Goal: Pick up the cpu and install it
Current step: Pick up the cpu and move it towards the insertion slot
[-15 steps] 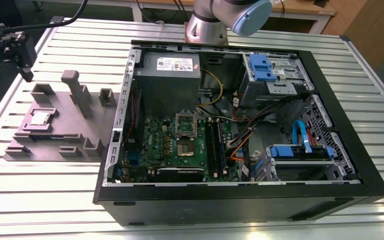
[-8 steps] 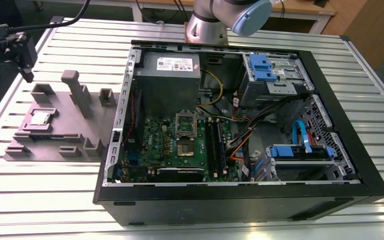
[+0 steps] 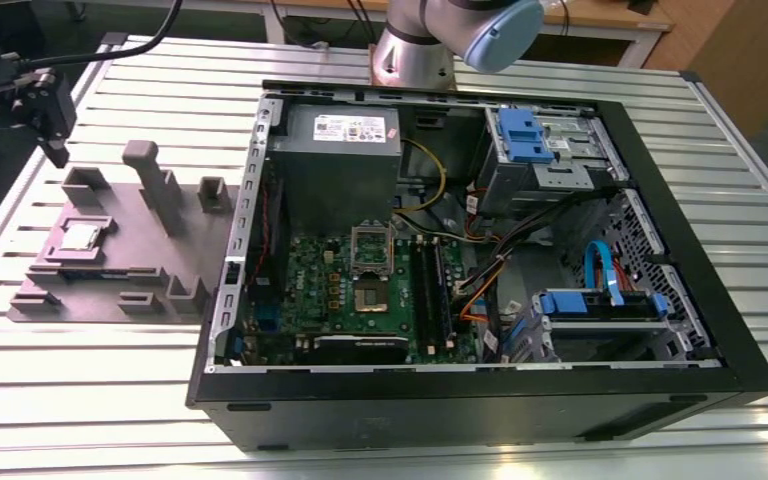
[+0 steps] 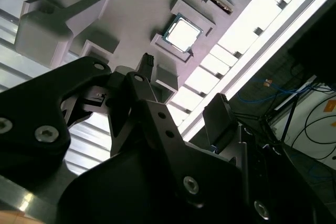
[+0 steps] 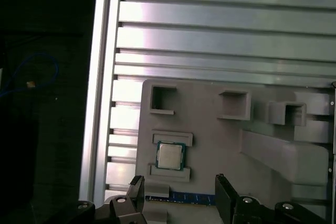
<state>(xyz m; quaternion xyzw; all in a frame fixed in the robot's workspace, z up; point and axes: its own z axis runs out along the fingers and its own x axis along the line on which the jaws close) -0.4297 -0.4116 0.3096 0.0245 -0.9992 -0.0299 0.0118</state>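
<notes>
The jaws stood partly open and held nothing, their two dark fingertips [image 5: 137,192] set well apart. The cpu [image 5: 170,156] lay flat in a square recess of a grey holder [image 5: 210,129], ahead of the gap between the jaws and nearer one fingertip than the other, touched by neither. The holder rested on the slatted metal worktop [image 3: 91,400]. An open computer case [image 3: 491,400] sat beside it, well away from the jaws.

The cpu [image 3: 84,236] rests on the holder [image 3: 117,272], beside the computer case [image 3: 491,405].
</notes>
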